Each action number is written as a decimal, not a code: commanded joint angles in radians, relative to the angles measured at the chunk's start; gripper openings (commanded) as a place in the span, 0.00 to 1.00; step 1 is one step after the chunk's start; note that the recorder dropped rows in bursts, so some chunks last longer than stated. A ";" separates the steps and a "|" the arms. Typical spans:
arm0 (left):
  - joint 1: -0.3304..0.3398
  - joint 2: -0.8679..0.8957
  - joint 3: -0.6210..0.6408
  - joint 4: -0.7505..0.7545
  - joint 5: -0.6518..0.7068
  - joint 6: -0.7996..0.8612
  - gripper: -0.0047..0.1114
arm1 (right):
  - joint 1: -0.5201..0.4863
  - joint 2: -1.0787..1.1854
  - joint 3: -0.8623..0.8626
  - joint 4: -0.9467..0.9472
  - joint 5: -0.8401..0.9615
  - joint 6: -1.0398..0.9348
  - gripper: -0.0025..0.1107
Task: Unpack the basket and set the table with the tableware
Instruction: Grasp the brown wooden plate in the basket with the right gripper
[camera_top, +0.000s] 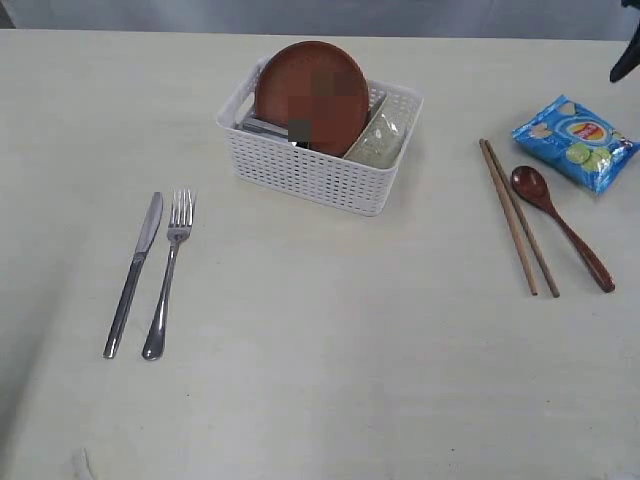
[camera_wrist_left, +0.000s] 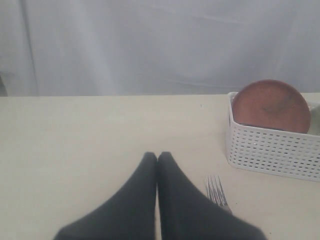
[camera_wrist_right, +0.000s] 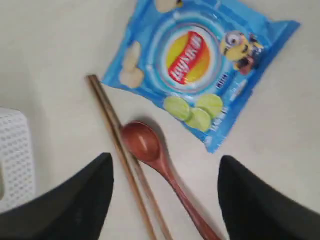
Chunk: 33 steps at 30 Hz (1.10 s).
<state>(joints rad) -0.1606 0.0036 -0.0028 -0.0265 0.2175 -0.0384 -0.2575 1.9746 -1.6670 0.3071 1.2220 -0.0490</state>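
The basket (camera_top: 320, 165) was seen toward the far middle of the surface (camera_top: 330, 380), its long axis skewed a little, running from far left to nearer right. The brown plate (camera_top: 310, 95) was stood on edge inside it, its face turned to the front, with a clear object (camera_top: 382, 135) tucked in beside it. The plate was judged the next piece to be taken: its upper rim would best be pinched, and it would best be lifted straight up clear of the lattice wall before being laid flat. To the left, the knife (camera_top: 133, 272) and fork (camera_top: 168, 275) were laid side by side, handles near, tines far. To the right, the chopsticks (camera_top: 518, 215) and spoon (camera_top: 560, 225) were set at a slant beside the chips bag (camera_top: 575, 140). The right end effector (camera_wrist_right: 165, 170) was held spread wide and empty above them; the left end effector (camera_wrist_left: 158, 157) was clenched on nothing.
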 joint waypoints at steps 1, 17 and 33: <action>-0.001 -0.004 0.003 -0.004 -0.006 0.000 0.04 | 0.001 -0.039 -0.056 0.253 -0.001 -0.135 0.52; -0.001 -0.004 0.003 -0.004 -0.006 0.000 0.04 | 0.539 -0.021 -0.143 0.114 -0.287 -0.367 0.52; -0.001 -0.004 0.003 -0.004 -0.006 0.000 0.04 | 0.655 0.301 -0.431 -0.023 -0.248 -0.288 0.52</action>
<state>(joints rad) -0.1606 0.0036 -0.0028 -0.0265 0.2175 -0.0384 0.3991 2.2408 -2.0506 0.2936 0.9474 -0.3431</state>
